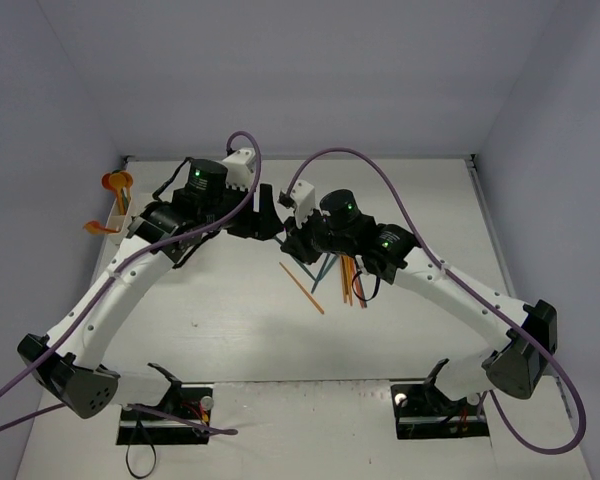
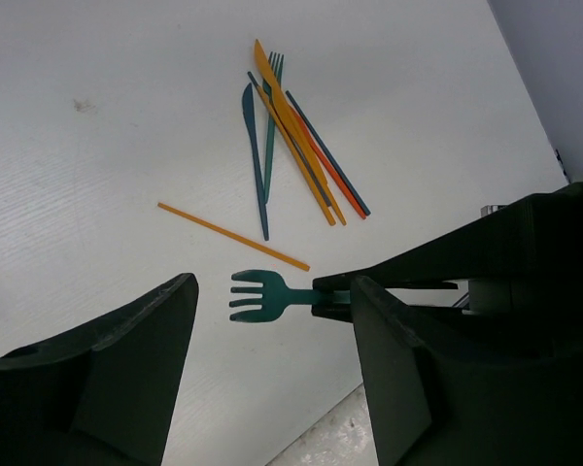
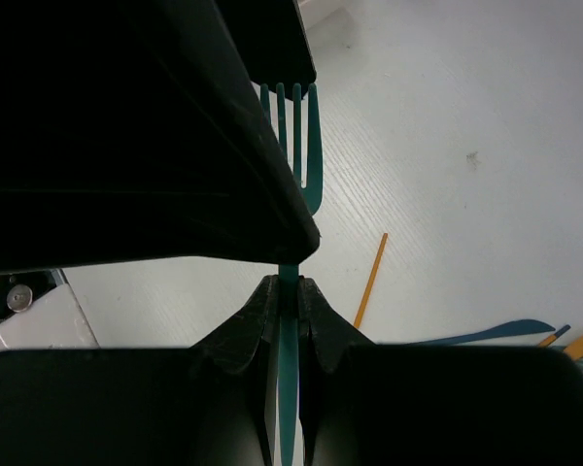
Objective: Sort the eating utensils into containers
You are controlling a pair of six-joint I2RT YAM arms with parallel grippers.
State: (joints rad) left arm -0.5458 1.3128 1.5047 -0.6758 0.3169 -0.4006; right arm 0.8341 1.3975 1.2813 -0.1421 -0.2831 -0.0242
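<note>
Clamped hard, the right gripper (image 3: 288, 291) pinches the teal fork (image 3: 301, 146) by its handle, both fingertips pressed flat against the thin stem. It holds the fork up off the table (image 1: 230, 340), near the middle, tines pointing toward the other arm. The left gripper (image 2: 274, 287) meets it head-on with its jaws spread. One of its fingers (image 2: 126, 369) stands to one side of the tines and its mate to the other. I see white tabletop showing on both sides, so neither touches the fork. From the right wrist, one of those broad dark fingers covers part of the tines. From overhead the two grippers sit nose to nose and the fork's handle shows below the right one.

Near the grippers, the loose utensils (image 2: 296, 146) lie on the table in a narrow overlapping fan: a teal knife, another teal fork, an orange knife, and thin sticks in orange, blue and red. One orange stick (image 2: 233, 236) lies by itself, apart from the fan, between it and the held fork as the left wrist sees it.

The containers (image 1: 118, 215) sit well away at the far left edge of the table, white and narrow, with orange pieces (image 1: 116, 183) poking above the rim. Which compartment they stand in I cannot tell.
</note>
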